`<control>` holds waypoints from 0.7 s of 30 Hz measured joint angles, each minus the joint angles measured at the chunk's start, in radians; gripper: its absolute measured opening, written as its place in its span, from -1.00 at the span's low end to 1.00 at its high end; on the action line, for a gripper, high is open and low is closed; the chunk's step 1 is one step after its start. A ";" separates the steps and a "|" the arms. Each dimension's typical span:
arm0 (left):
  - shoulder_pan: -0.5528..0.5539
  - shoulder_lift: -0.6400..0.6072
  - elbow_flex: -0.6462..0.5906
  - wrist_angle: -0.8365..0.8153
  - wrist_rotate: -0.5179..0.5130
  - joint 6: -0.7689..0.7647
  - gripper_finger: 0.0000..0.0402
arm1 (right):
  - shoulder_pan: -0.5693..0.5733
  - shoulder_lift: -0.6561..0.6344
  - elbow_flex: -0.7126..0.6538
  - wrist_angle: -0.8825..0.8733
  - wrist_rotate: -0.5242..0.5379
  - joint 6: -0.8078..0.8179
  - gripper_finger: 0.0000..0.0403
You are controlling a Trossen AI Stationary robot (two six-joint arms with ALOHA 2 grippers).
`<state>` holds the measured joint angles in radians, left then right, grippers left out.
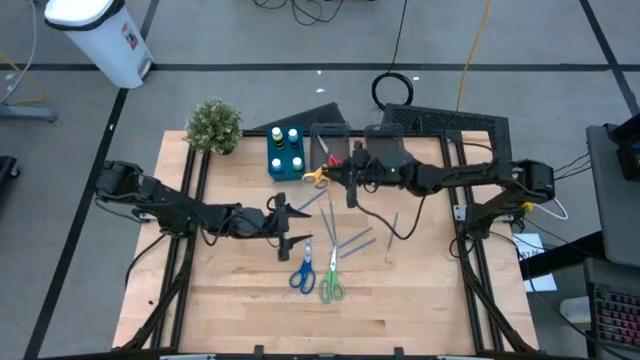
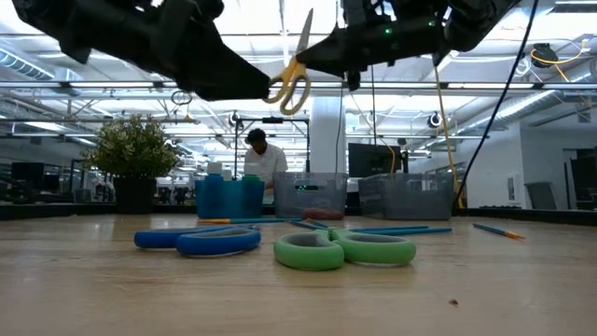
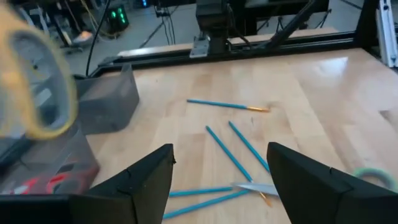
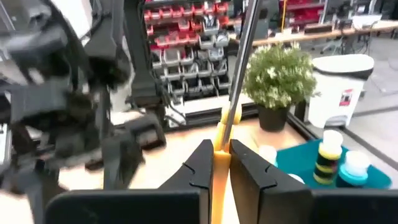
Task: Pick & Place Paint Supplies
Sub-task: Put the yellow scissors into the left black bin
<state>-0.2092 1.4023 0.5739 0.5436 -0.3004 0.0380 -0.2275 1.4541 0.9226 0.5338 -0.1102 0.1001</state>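
Note:
Yellow-handled scissors hang in the air over the table's far middle, blades pointing up, with my right gripper shut on them. My left gripper stands open just to their near left, nothing between its fingers. Blue scissors and green scissors lie flat on the table toward the near edge. Thin blue brushes lie scattered on the wood between the arms. Small bottles stand in a blue bin. My right gripper pinches the scissors' yellow handle part between its two fingers, just below the blades. The fingers come in level from the table's right. The scissors stand upright, lifted clear of the table, the handle loops lowest.
A potted plant stands at the far left corner. Two grey bins sit along the far edge; one holds red scissors. A person shows in the room behind. Bare wood lies along the near edge.

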 joint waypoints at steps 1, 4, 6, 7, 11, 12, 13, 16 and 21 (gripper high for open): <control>-0.002 -0.031 0.000 -0.046 0.003 -0.017 0.34 | -0.006 -0.015 0.000 -0.031 -0.006 -0.001 -0.91; -0.002 -0.146 0.000 -0.196 0.035 -0.067 0.34 | -0.025 -0.053 -0.001 -0.076 -0.026 -0.013 -0.91; -0.002 -0.236 0.000 -0.268 0.040 -0.074 0.34 | -0.041 -0.081 0.000 -0.105 -0.027 -0.014 -0.91; -0.002 -0.279 0.000 -0.300 0.039 -0.068 0.34 | -0.049 -0.093 -0.001 -0.119 -0.027 -0.014 -0.91; -0.002 -0.454 0.000 -0.387 0.038 -0.046 0.34 | -0.099 -0.119 0.000 -0.115 -0.123 -0.003 -0.91; -0.002 -0.491 0.000 -0.401 0.038 -0.047 0.34 | -0.116 -0.120 0.000 -0.108 -0.169 0.014 -0.91; -0.002 -0.526 0.000 -0.416 0.038 -0.047 0.34 | -0.136 -0.121 0.000 -0.098 -0.212 0.034 -0.91; -0.002 -0.606 0.000 -0.420 0.038 -0.033 0.34 | -0.210 -0.121 0.000 -0.080 -0.331 0.069 -0.91; -0.002 -0.683 0.000 -0.419 0.038 0.039 0.34 | -0.359 -0.100 0.000 -0.027 -0.535 0.118 -0.91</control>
<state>-0.2111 0.7190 0.5743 0.1249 -0.2626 0.0768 -0.5867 1.3536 0.9222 0.5072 -0.6450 0.2182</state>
